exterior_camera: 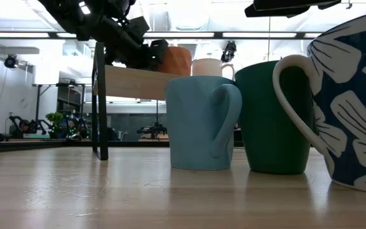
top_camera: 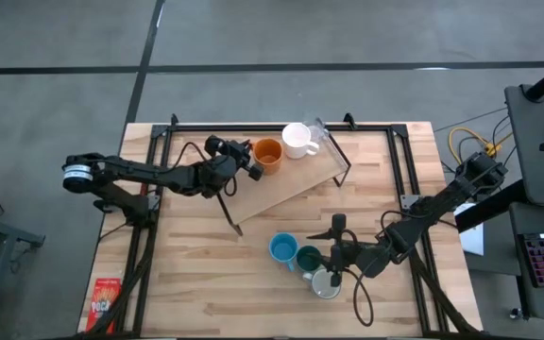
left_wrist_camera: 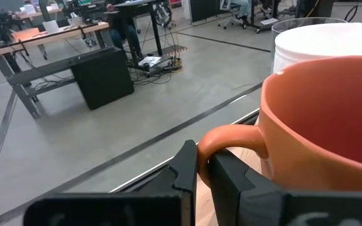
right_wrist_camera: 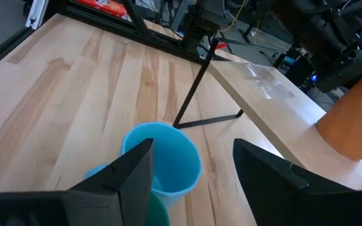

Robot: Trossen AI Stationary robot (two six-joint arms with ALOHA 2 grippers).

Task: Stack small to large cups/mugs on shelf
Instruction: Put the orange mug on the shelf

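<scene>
An orange mug (top_camera: 268, 154) and a white mug (top_camera: 297, 140) stand side by side at the far end of the light-wood shelf (top_camera: 281, 184), next to a clear glass (top_camera: 317, 132). My left gripper (top_camera: 251, 164) is shut on the orange mug. A light blue mug (top_camera: 282, 248), a dark teal mug (top_camera: 308, 257) and a navy mug (top_camera: 326, 283) with a white leaf pattern outside (exterior_camera: 354, 108) stand on the table near its front. My right gripper (top_camera: 334, 250) hangs open over them, above the table, touching nothing. My left gripper pinches the orange mug's handle loop (left_wrist_camera: 222, 139) between its two fingers (left_wrist_camera: 184, 172). The fingers come nearly level from the table's left side. The mug stands upright with its mouth up. I cannot tell whether its base rests on the shelf.
The shelf lies slanted across the table's far half on thin black wire legs (top_camera: 229, 212). Black frame rails (top_camera: 409, 161) run along the table's edges. A red packet (top_camera: 107, 300) lies at the near left corner. Bare wood lies left of the blue mug.
</scene>
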